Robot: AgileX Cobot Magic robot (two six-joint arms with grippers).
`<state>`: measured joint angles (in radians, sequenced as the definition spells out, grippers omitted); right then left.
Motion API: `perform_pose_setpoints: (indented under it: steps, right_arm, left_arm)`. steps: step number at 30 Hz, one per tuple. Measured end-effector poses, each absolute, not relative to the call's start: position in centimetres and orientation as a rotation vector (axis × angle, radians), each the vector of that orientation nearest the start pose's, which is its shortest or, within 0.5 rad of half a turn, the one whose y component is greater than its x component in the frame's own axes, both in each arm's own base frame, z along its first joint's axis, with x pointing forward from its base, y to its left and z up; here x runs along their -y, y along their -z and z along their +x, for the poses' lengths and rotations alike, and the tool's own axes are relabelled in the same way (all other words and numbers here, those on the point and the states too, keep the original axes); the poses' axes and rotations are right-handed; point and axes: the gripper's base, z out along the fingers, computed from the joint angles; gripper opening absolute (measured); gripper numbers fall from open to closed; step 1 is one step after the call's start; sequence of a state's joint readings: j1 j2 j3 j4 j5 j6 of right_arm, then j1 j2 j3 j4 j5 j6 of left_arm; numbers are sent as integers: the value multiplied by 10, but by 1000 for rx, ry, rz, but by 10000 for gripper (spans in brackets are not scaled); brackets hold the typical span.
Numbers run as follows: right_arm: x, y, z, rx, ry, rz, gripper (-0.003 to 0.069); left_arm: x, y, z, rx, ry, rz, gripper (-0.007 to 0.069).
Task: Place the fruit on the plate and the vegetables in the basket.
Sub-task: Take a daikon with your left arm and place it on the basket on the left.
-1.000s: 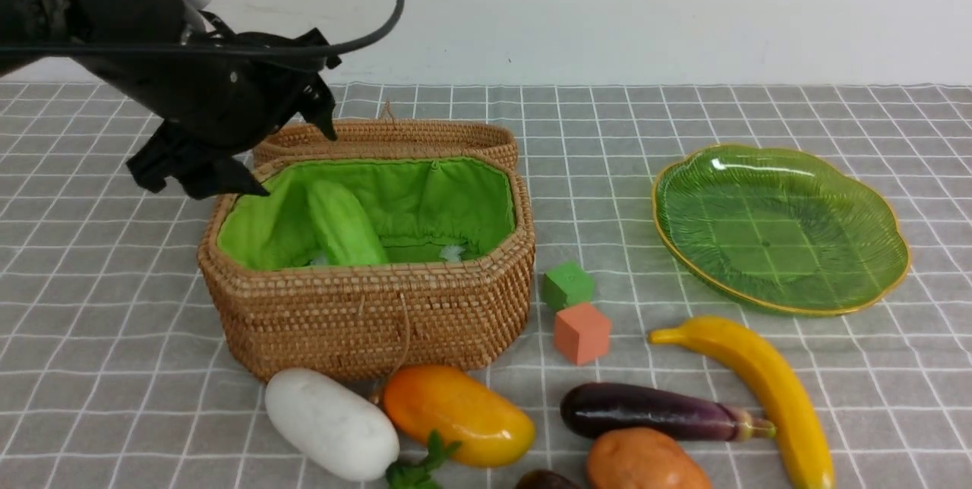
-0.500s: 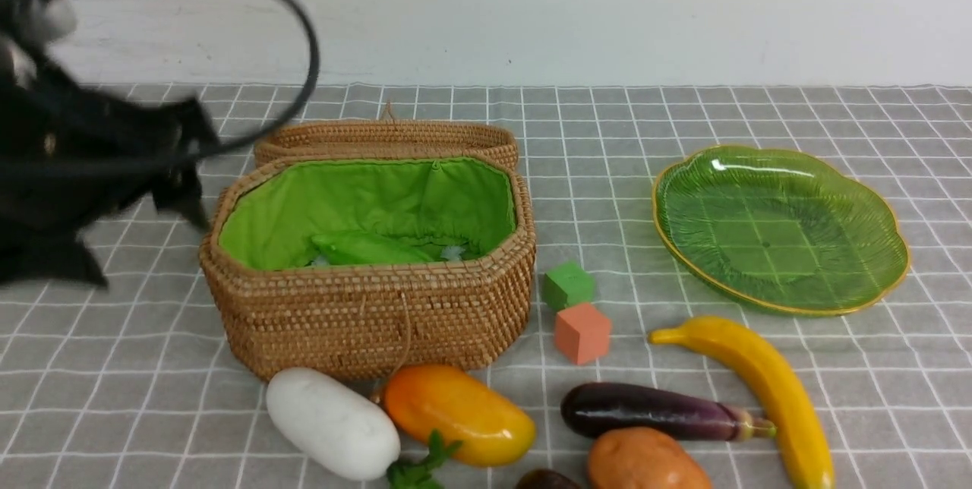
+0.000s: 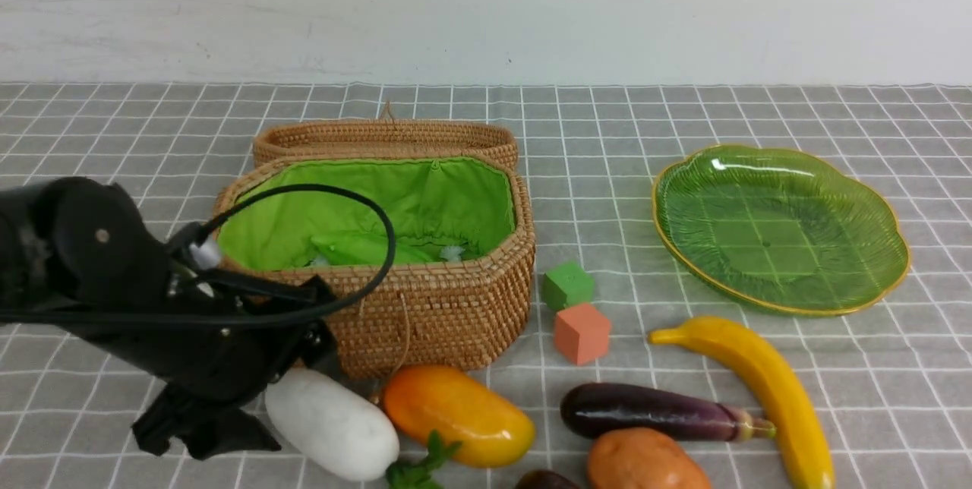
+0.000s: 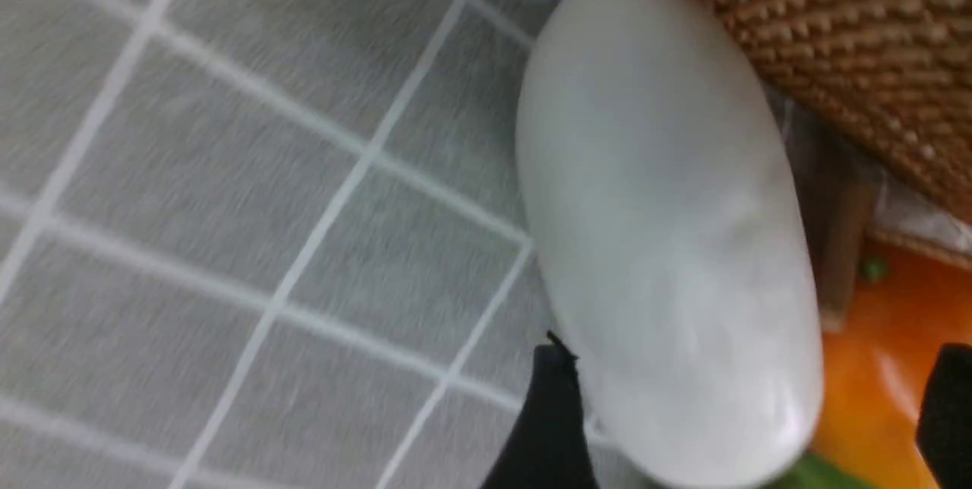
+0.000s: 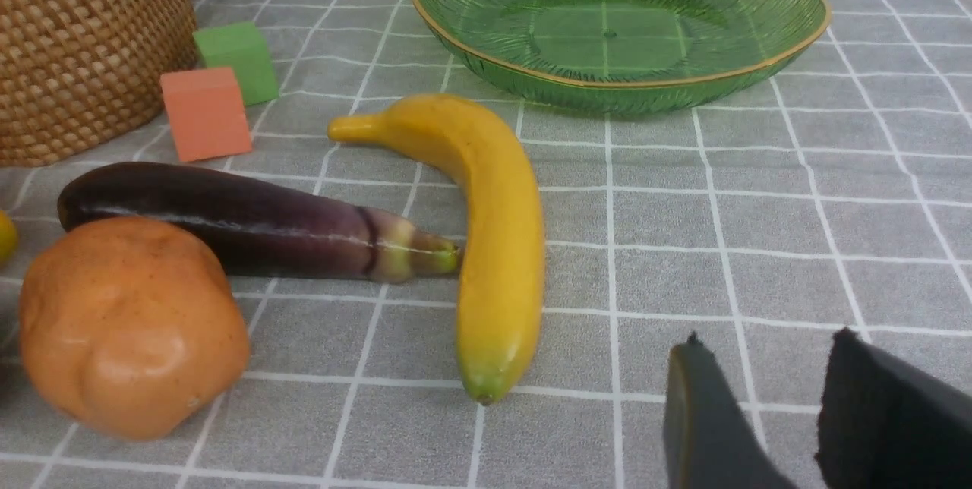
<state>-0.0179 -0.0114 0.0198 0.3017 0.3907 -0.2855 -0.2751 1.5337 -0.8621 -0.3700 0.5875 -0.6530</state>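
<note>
In front of the basket (image 3: 456, 314), your left tool (image 4: 752, 360) stood wide open around the one white radish (image 3: 332, 424). Your right tool (image 5: 767, 337), partly open, held nothing near the one banana (image 5: 497, 231).

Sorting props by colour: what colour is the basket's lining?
Bright green, plain; the basket lining shows best in the front view.

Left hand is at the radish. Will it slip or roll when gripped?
Probably slippery: the radish looks smooth and rounded, tapering at the ends, so an off-centre grip may squeeze it out. A push would likely roll it, though the mango beside it might stop that.
</note>
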Motion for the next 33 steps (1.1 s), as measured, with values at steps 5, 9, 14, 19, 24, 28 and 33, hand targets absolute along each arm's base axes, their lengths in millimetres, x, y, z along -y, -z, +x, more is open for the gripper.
perform_pose_setpoints:
  steps: [5, 9, 14, 19, 24, 28, 33]
  right_arm:
    - [-9, -174, 52, -1864, -90, -67, 240]
    - [-9, -174, 52, -1864, -90, -67, 240]
    - [-9, -174, 52, -1864, -90, -67, 240]
    - [-9, -174, 52, -1864, -90, -67, 240]
    - [-9, -174, 52, -1864, -90, -67, 240]
    - [-9, -174, 52, -1864, -90, -67, 240]
    - [-9, -174, 52, -1864, -90, -67, 240]
  left_arm:
    - [98, -179, 281, -2741, 553, -926, 587]
    - [98, -173, 284, -2739, 544, -930, 555]
    - [97, -179, 280, -2757, 540, -910, 504]
    - [94, -209, 265, -2751, 562, -837, 504]
    - [89, -262, 232, -2675, 687, -775, 504]
    - [85, -302, 215, -2479, 842, -786, 504]
    - [80, -347, 228, -2051, 1025, -864, 504]
